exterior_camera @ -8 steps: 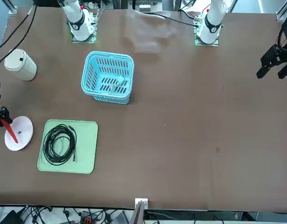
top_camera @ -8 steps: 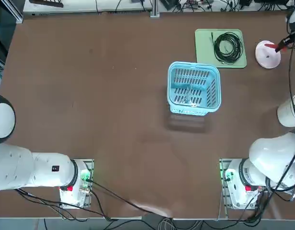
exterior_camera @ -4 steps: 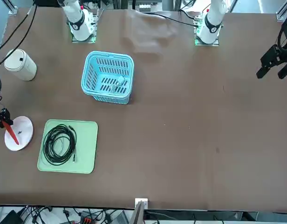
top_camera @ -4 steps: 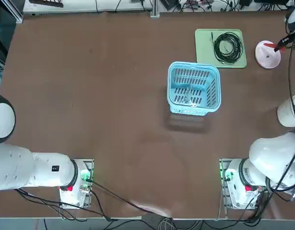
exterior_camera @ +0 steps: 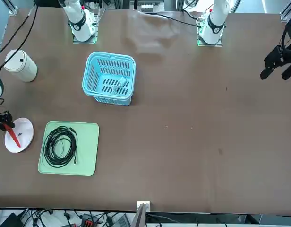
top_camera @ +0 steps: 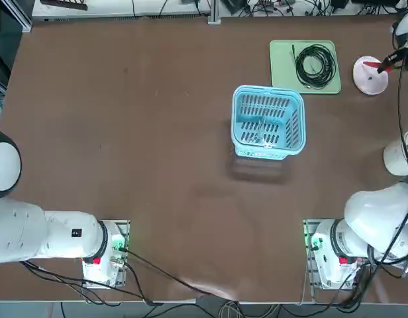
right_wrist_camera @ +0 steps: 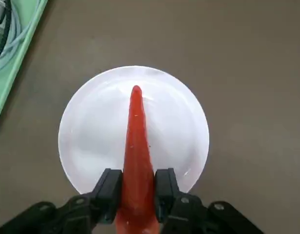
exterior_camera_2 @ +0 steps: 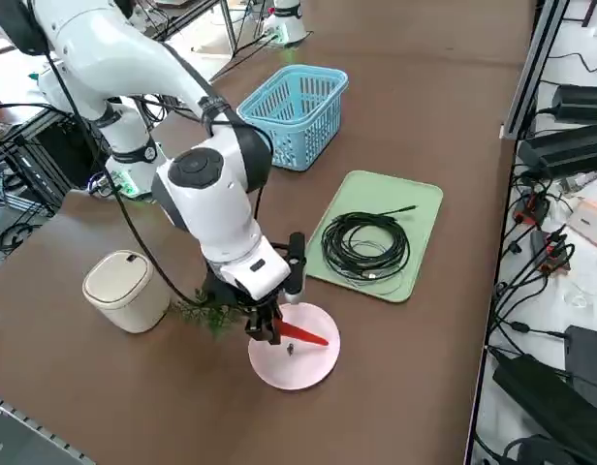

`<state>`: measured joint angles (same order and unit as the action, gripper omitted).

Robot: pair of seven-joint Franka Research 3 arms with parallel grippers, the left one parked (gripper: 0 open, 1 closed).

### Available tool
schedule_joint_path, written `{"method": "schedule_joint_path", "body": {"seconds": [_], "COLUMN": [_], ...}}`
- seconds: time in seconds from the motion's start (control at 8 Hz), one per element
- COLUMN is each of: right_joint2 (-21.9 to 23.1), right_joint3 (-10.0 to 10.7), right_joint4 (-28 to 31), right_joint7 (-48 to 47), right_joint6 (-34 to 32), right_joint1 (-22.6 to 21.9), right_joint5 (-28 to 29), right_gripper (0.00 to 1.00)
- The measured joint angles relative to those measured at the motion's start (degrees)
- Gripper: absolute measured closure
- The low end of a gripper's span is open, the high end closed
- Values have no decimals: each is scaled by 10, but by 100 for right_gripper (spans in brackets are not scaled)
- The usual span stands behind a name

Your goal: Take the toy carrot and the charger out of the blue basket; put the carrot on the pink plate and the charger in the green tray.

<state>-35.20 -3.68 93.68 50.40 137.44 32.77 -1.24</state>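
While my right end effector [right_wrist_camera: 136, 196] is holding the toy carrot [right_wrist_camera: 136, 156] just over the pink plate [right_wrist_camera: 86, 141], having eased slightly lower, I am judging release imminent, the charger [exterior_camera: 119, 85] lying in the blue basket [exterior_camera: 91, 75].

We see a red-orange toy carrot [right_wrist_camera: 136, 161] with dark green leaves, held in black fingers [right_wrist_camera: 109, 191] over a pale pink plate [exterior_camera_2: 303, 363]. To the plate's left a pale green tray [top_camera: 282, 52] carries a black coiled cable [top_camera: 314, 65]. The light blue basket [top_camera: 294, 126] has slotted sides, and the table [top_camera: 138, 119] is brown.
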Motion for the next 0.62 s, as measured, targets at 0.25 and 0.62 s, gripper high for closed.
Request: {"method": "schedule_joint_path", "body": {"seconds": [0.25,0.62], "right_joint2": [-1,-1], "right_joint3": [0,0], "right_joint4": [0,0], "right_joint7": [0,1], "right_joint6": [3,3], "right_joint1": [0,3], "right_joint5": [3,8], "right_gripper": [57,19]}}
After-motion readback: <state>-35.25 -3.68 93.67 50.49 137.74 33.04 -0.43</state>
